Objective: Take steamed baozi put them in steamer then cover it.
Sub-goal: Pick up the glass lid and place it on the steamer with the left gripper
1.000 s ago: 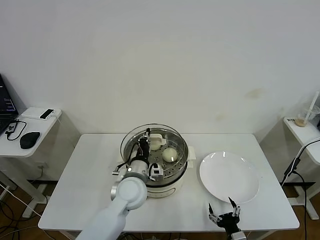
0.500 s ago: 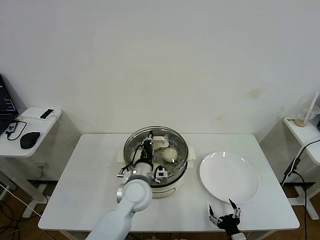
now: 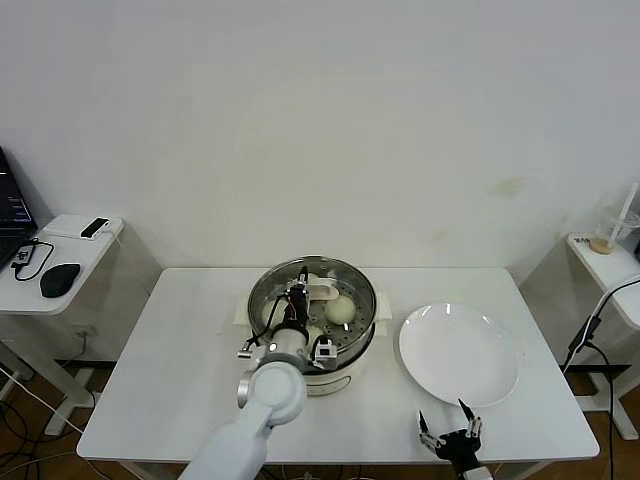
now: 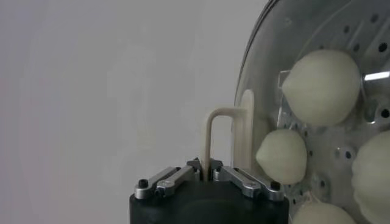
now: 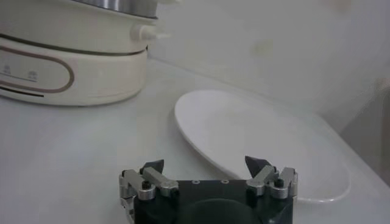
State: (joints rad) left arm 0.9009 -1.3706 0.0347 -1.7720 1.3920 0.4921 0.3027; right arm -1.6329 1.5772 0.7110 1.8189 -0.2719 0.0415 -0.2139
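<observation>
A lab or office test room: bare white wall (image 3: 330,120), a plain white worktop (image 3: 180,350), a side desk (image 3: 50,290) at left with mouse (image 3: 59,279) and cables.

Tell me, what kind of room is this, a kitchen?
Probably a lab or office test room, not a kitchen: a plain white table against a bare wall, a side desk with a computer mouse, and a steamer set out.

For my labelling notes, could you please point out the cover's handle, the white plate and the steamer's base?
cover handle (image 4: 220,131): left wrist view, on its cream loop.
white plate (image 3: 459,352): head view, on its bare centre.
steamer base (image 5: 67,58): right wrist view, on its cream side wall.
</observation>
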